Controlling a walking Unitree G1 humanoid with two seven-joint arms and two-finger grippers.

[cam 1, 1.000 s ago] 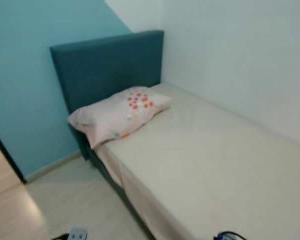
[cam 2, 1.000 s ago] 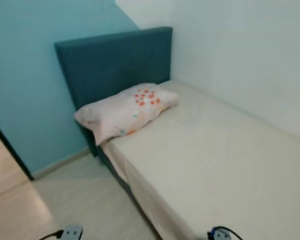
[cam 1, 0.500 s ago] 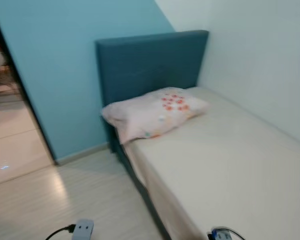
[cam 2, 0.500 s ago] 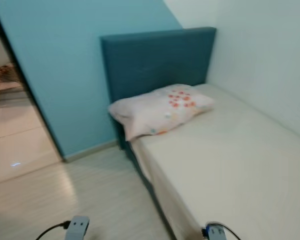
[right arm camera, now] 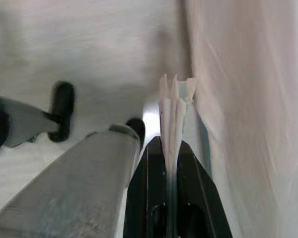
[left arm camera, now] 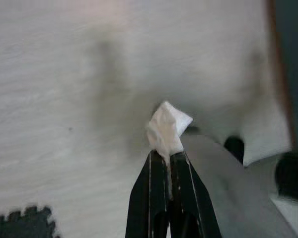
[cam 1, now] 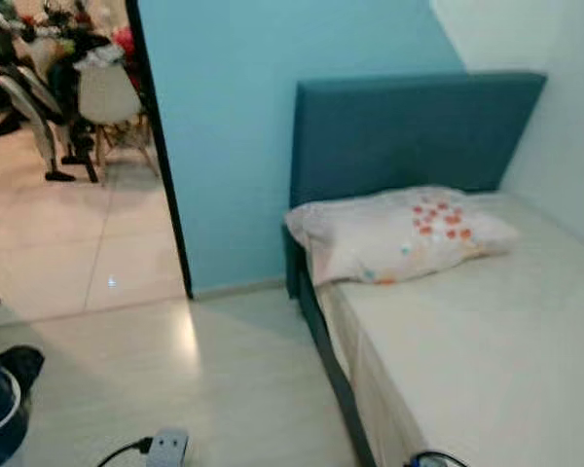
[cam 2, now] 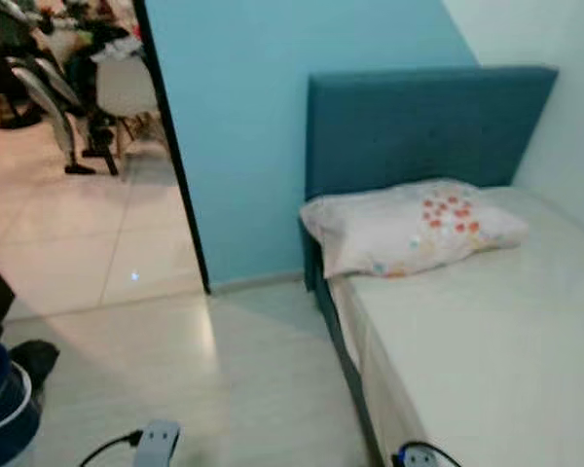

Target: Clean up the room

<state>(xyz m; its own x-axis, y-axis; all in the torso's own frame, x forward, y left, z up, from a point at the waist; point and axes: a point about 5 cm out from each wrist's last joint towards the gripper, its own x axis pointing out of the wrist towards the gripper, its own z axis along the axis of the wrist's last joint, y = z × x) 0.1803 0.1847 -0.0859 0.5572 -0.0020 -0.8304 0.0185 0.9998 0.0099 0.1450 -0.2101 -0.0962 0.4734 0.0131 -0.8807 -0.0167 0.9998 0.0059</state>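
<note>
In the left wrist view my left gripper is shut on a crumpled white tissue, hanging over the pale floor. My right gripper is shut on a folded piece of white paper with a bluish edge, down beside the bed's side. In the eye views a bed with a cream sheet and a teal headboard stands on the right. A pinkish pillow with orange flowers lies at its head. The wrists' tops peek in at the bottom edge.
A light blue wall ends at a dark door frame. Beyond it is a tiled room with a white chair and dark equipment. A dark blue and white object sits at the lower left on the pale floor.
The camera has turned left: bed and pillow shifted right in view, and the doorway with the room beyond came into sight. Both grippers keep their hold.
</note>
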